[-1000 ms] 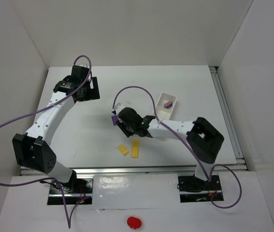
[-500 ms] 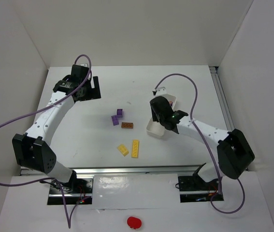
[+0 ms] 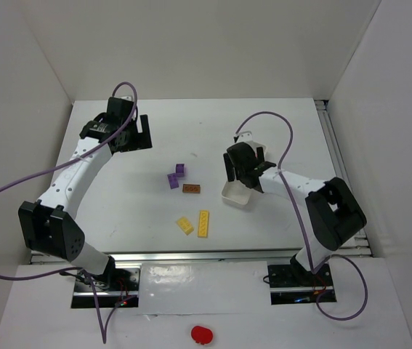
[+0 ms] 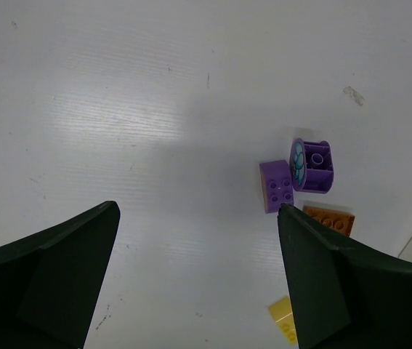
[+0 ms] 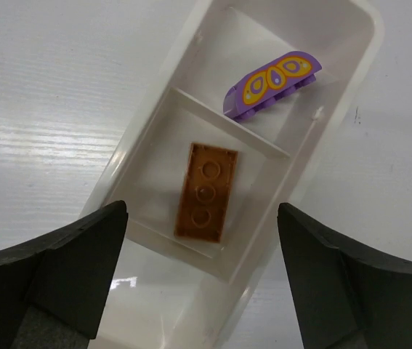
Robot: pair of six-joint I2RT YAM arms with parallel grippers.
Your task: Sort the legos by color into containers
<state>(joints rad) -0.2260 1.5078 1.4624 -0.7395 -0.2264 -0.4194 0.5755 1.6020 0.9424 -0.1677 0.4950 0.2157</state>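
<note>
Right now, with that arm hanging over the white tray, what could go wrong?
The right end effector hangs open close over the tray; leaving, a finger might catch the wall and shift it. Two purple bricks lie close together, a brown brick beside them: grabbing one may shove the others.

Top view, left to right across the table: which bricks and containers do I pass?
purple pair → long yellow brick → tray. The brown brick and small yellow brick overlap sideways between the first two, so they are left out.
</note>
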